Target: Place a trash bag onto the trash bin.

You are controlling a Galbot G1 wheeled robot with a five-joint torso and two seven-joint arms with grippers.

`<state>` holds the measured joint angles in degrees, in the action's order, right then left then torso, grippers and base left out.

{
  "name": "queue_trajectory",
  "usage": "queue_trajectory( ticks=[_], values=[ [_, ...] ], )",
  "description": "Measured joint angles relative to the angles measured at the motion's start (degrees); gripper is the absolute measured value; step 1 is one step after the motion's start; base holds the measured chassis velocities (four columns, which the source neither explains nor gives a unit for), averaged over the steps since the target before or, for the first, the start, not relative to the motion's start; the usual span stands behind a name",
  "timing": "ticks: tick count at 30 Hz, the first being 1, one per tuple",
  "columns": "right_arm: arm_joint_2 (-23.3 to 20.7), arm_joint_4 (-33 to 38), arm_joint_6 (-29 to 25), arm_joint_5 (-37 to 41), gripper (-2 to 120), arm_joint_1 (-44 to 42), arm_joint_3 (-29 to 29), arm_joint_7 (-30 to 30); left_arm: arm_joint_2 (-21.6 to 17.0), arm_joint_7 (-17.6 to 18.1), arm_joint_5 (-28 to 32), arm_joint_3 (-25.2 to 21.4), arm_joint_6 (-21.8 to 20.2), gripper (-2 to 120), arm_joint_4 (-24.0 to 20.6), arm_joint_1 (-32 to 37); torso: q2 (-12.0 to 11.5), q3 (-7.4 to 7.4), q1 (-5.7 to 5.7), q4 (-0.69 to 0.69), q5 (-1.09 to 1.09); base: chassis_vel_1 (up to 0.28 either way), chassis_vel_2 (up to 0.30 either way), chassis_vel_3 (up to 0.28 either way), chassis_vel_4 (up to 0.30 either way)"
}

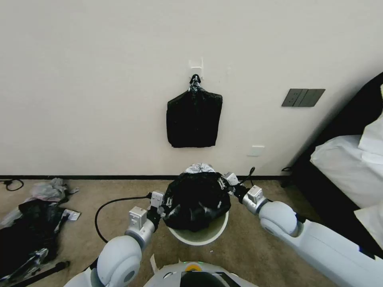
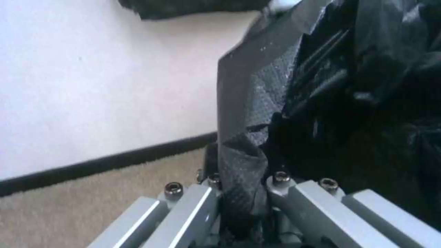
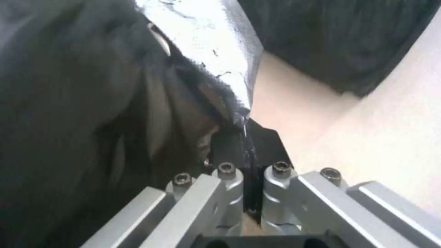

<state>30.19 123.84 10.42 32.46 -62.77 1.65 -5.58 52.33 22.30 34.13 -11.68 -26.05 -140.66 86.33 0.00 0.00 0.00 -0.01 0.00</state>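
The glossy black trash bag point(image 1: 196, 199) hangs bunched over the cream-white trash bin point(image 1: 203, 236) on the carpet, covering most of its mouth. My left gripper point(image 1: 162, 204) is shut on the bag's left edge, and my right gripper point(image 1: 228, 181) is shut on its right edge. In the left wrist view a fold of the trash bag point(image 2: 241, 165) is pinched between the fingers point(image 2: 209, 198). In the right wrist view the trash bag point(image 3: 197, 65) runs down into the closed fingers point(image 3: 275, 186).
A sheaf of black bags point(image 1: 194, 118) hangs from a wall hook above the bin. A black plastic heap with scraps point(image 1: 30, 223) lies on the floor at left. A bed point(image 1: 351, 167) stands at right. A black cable point(image 1: 115, 203) curls beside the left arm.
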Motion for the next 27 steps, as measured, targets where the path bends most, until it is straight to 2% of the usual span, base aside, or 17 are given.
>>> queue_trajectory(
  ticks=[6,10,18,23,25,27],
  values=[
    [-2.89,-1.11,-0.24,3.09,0,-0.08,0.93,2.86,0.13,-1.78,-0.75,-1.45,2.15,1,0.47,-0.07,0.0,0.0,0.0,0.01,0.02,0.0,0.0,0.0,0.0],
    [-4.09,-2.48,-1.6,2.11,0,-0.53,1.04,5.26,0.67,-1.98,-0.81,-1.86,3.18,1,0.85,-0.01,0.0,0.0,0.0,0.01,0.0,0.0,0.0,0.0,0.0],
    [-2.69,-6.29,-3.15,-0.61,3,-0.51,0.1,8.23,0.77,-3.59,-0.7,-1.81,4.38,1,0.86,-0.02,0.0,0.0,0.0,0.01,0.01,0.0,0.0,0.0,0.0],
    [-2.99,-7.72,-4.67,-1.38,0,-1.34,-0.11,9.48,0.79,-3.83,-0.47,-1.71,4.39,1,0.75,-0.11,0.0,0.0,0.0,0.0,0.01,0.0,0.0,0.0,0.0],
    [-3.14,-7.73,-5.25,-1.44,5,-1.82,-0.07,9.56,0.92,-3.74,-0.16,-1.73,4.38,1,0.78,-0.1,0.0,0.0,0.0,0.0,0.0,0.0,0.0,0.0,0.0],
    [-3.05,-7.4,-5.59,-1.04,16,-2.1,0.33,9.2,1.04,-3.33,0.8,-1.85,4.2,1,0.96,-0.05,0.0,0.0,0.0,0.01,0.0,0.0,0.0,0.0,0.0]
  ],
)
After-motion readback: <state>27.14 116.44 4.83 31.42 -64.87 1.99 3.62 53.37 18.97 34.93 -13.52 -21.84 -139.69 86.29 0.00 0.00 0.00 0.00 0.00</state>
